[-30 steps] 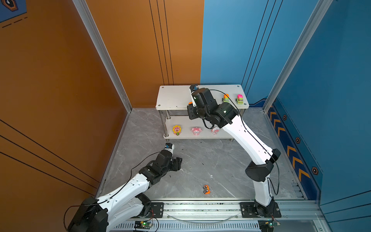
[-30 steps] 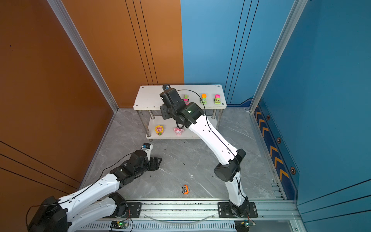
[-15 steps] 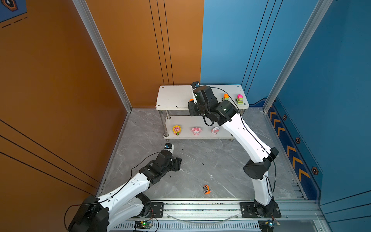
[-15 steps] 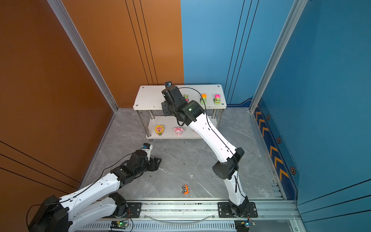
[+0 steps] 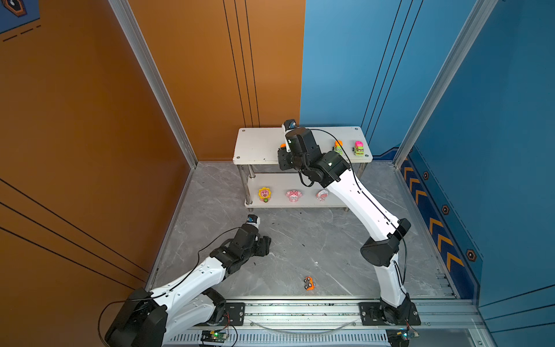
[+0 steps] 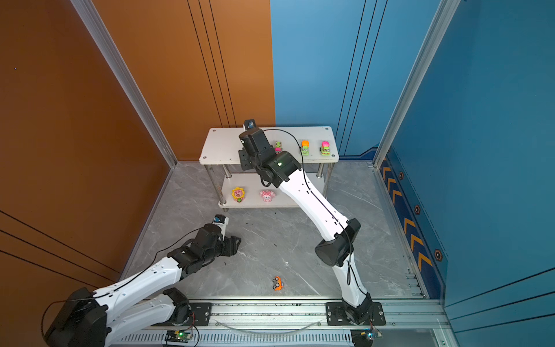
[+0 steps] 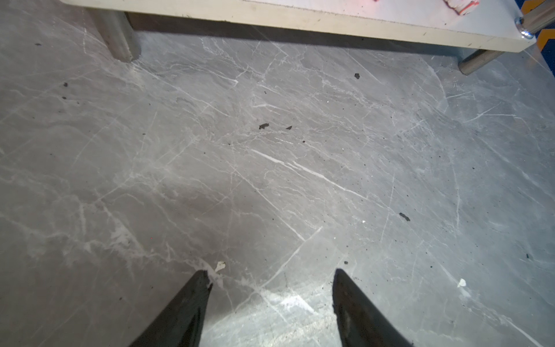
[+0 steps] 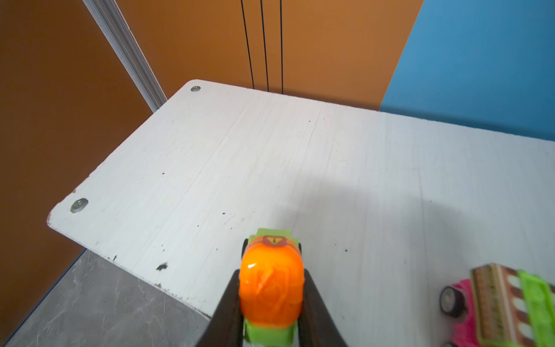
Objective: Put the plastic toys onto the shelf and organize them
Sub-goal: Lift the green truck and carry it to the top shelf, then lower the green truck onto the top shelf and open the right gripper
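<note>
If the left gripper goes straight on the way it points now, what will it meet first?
Probably the grey floor, since the open left gripper tilts downward; the shelf lies beyond. Depth is unclear.

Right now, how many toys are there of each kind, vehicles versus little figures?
Vehicles: 5: orange-domed truck in the right gripper, striped pink truck, orange-topped truck, pink-topped truck, orange car on the floor.
Figurines: 3: yellow flower figure, pink figure, pale pink figure.
Total: 8.

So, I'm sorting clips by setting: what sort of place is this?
Probably a robot test cell: a left arm and right arm bolted to a metal rail, boxed in by an orange wall and a blue wall.
</note>
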You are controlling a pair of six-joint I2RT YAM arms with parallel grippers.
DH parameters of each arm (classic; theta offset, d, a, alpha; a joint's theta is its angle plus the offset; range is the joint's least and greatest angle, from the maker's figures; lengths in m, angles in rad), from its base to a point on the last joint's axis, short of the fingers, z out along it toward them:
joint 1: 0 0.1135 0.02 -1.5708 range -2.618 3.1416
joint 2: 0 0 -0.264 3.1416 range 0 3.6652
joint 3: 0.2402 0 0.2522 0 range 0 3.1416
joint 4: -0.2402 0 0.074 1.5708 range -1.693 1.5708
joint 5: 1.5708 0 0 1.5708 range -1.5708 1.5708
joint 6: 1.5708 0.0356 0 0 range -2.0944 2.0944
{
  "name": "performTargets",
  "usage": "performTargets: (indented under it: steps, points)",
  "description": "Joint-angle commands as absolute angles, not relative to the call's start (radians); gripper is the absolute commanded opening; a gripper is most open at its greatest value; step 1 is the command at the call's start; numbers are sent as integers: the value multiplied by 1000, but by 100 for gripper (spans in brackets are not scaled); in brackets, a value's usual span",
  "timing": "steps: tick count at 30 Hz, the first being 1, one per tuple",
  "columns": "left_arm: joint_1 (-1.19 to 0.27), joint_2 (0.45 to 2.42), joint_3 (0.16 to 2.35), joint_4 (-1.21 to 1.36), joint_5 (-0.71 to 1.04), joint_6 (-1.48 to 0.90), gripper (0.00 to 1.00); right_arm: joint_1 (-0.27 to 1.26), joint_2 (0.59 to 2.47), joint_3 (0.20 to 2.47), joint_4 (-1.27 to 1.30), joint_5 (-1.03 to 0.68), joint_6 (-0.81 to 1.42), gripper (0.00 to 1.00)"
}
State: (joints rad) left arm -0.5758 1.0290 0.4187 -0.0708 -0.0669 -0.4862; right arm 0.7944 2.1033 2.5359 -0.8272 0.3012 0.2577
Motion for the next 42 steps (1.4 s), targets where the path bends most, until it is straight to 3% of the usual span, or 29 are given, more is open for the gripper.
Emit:
performTargets:
  steps: [1,9,23,33,42]
  points:
    - [-563,1034,411,-58,-61,-466,67,788,2132,2553,-837,330,252,23]
    - [-551,1036,405,-50,-53,-466,67,787,2153,2551,-847,353,265,39]
    - [-541,1024,398,-49,-46,-468,67,811,2167,2549,-845,372,290,48]
    - [-539,1011,390,-48,-35,-471,67,832,2180,2548,-830,478,327,46]
    - [-537,975,387,-63,-31,-467,68,853,2193,2548,-817,577,378,39]
